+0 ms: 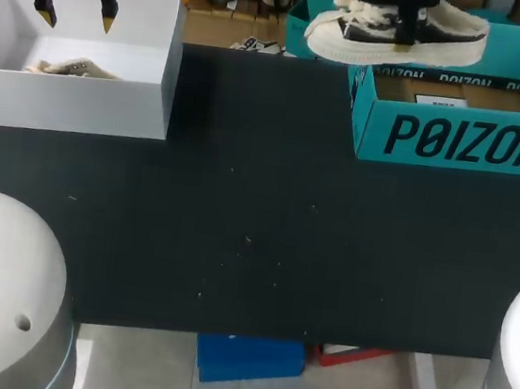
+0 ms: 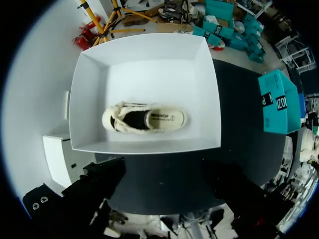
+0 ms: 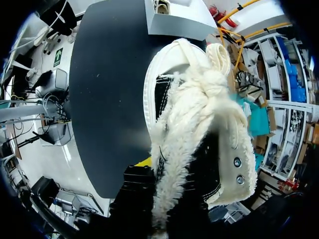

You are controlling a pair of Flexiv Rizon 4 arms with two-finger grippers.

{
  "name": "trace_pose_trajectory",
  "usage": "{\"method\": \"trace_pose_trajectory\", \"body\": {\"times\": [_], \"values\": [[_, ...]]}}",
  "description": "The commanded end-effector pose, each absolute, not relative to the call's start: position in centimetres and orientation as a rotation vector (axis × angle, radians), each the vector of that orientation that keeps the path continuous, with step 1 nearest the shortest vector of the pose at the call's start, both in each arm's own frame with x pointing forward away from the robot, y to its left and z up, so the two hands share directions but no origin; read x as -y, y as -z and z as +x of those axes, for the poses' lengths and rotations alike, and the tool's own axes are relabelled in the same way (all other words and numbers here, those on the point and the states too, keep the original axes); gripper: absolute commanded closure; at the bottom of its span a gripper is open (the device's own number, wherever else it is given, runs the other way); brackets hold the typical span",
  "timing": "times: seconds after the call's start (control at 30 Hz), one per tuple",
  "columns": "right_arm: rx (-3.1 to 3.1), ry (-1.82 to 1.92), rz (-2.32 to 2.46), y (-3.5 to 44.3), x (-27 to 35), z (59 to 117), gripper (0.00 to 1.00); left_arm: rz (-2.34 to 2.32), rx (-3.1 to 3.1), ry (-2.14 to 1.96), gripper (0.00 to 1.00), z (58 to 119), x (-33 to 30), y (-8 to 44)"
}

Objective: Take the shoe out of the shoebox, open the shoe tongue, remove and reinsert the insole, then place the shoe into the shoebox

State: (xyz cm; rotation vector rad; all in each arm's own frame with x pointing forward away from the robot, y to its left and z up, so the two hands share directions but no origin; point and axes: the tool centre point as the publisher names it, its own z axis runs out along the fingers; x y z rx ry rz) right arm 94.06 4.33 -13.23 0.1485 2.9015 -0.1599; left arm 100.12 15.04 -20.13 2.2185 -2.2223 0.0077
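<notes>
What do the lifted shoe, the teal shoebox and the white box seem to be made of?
The lifted shoe: a dark, matte upper that looks like canvas, a thick off-white sole that looks like rubber, and fuzzy, frayed cream laces, seen close in the right wrist view. The teal shoebox: probably cardboard, plain brown inside and printed matte outside. The white box: smooth, thin flat walls, likely coated card, though plastic can't be ruled out.

- Two boxes: a white box (image 1: 72,100) and a teal box (image 1: 466,139).
- Two shoes: one shoe (image 2: 144,118) inside the white box, the other shoe (image 1: 399,31) held above the teal box.
- Two grippers: the left gripper (image 1: 77,15) and the right gripper (image 1: 405,18).
- One table (image 1: 255,232).
</notes>
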Motion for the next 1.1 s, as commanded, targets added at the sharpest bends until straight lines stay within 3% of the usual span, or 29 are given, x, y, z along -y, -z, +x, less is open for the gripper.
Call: {"method": "trace_pose_trajectory", "body": {"times": [0.03, 0.47, 1.1], "values": [[-2.693, 0.170, 0.120, 15.1, -9.3, 90.2, 1.00, 2.219, 2.222, -0.004, 0.00, 100.1, -15.0, 20.1], [-2.746, 0.060, 0.059, 25.7, -18.5, 85.3, 1.00, 2.219, 2.222, -0.004, 0.00, 100.1, -15.0, 20.1], [-2.851, -0.111, -0.013, 38.7, -23.2, 83.4, 1.00, 2.219, 2.222, -0.004, 0.00, 100.1, -15.0, 20.1]]}}
